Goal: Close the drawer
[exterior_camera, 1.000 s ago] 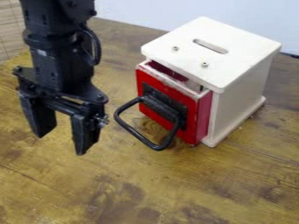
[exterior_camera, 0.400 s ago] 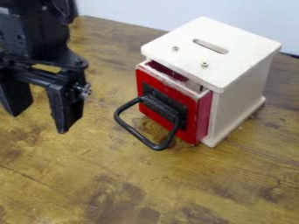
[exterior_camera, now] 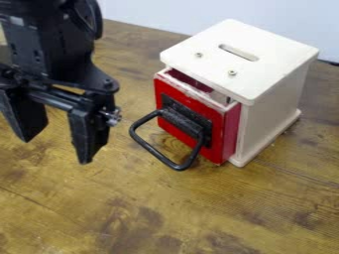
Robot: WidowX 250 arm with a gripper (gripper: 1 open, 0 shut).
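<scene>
The drawer (exterior_camera: 185,117) has a red front and sticks out a little from a small pale wooden box (exterior_camera: 272,94). Its large black looped bar handle (exterior_camera: 169,139) juts forward above the table. My gripper (exterior_camera: 56,129) stands to the left of the handle, clear of it. It points down, open, with nothing between its two black fingers (exterior_camera: 89,137).
The box has a slotted pale top (exterior_camera: 241,52) with screws. Everything stands on a worn wooden table (exterior_camera: 199,213). A pale wall runs along the table's far edge.
The gripper swung left away from the drawer, then came back right toward the handle. The drawer and handle have not moved.
</scene>
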